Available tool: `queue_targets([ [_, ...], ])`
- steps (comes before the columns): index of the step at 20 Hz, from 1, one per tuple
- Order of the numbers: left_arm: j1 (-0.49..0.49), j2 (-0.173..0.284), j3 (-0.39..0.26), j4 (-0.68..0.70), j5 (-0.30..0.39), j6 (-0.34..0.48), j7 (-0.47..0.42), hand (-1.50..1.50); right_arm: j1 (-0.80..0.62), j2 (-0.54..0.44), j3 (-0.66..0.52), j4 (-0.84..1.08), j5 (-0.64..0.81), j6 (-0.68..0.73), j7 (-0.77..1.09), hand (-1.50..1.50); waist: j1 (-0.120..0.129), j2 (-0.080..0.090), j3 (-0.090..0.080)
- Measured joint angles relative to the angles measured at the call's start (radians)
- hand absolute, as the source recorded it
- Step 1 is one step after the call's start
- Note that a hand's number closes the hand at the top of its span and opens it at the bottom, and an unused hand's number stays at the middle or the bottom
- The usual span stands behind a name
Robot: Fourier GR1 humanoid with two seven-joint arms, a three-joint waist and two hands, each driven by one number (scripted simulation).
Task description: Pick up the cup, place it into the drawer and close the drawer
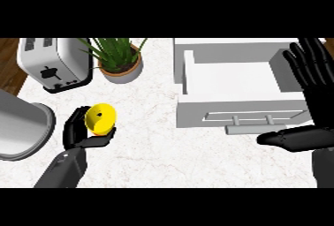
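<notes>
A yellow cup (100, 118) is held tilted above the white counter at the left, its open mouth toward me. My left hand (79, 133) is curled round the cup from the left and below, thumb under it. The white drawer (241, 114) stands pulled open at the right, its inside bare, a grey handle (256, 128) on its front. My right hand (314, 88) is open at the drawer's right edge, fingers straight and pointing up, thumb stretched left below the handle.
A silver toaster (54, 62) stands at the back left. A potted green plant (120, 61) is beside it. A grey round pot or lid (20, 129) sits at the left edge, close to my left forearm.
</notes>
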State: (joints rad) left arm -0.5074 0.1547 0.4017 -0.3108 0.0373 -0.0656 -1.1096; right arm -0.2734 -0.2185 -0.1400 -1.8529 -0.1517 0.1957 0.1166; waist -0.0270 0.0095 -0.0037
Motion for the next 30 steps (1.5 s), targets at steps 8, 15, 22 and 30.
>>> queue_targets([
  [8, -0.123, -0.049, -0.061, -0.095, -0.008, -0.053, 0.057, 1.50, 0.011, -0.004, -0.006, 0.007, 0.014, -0.003, -0.007, -1.50, 0.014, -0.009, 0.003],
  [15, -0.231, -0.109, -0.147, -0.284, -0.005, -0.050, 0.228, 1.50, 0.022, 0.000, -0.004, 0.001, 0.033, -0.015, -0.002, -1.50, 0.032, -0.016, 0.005],
  [22, -0.394, -0.146, -0.254, -0.450, 0.049, 0.060, 0.505, 1.50, 0.015, 0.007, -0.002, 0.026, 0.056, -0.025, -0.023, -1.50, 0.029, -0.017, 0.005],
  [30, -0.620, -0.153, -0.378, -0.394, 0.108, 0.266, 0.706, 1.50, 0.012, -0.015, -0.030, 0.022, 0.023, 0.003, -0.028, -1.50, -0.001, -0.008, 0.004],
])
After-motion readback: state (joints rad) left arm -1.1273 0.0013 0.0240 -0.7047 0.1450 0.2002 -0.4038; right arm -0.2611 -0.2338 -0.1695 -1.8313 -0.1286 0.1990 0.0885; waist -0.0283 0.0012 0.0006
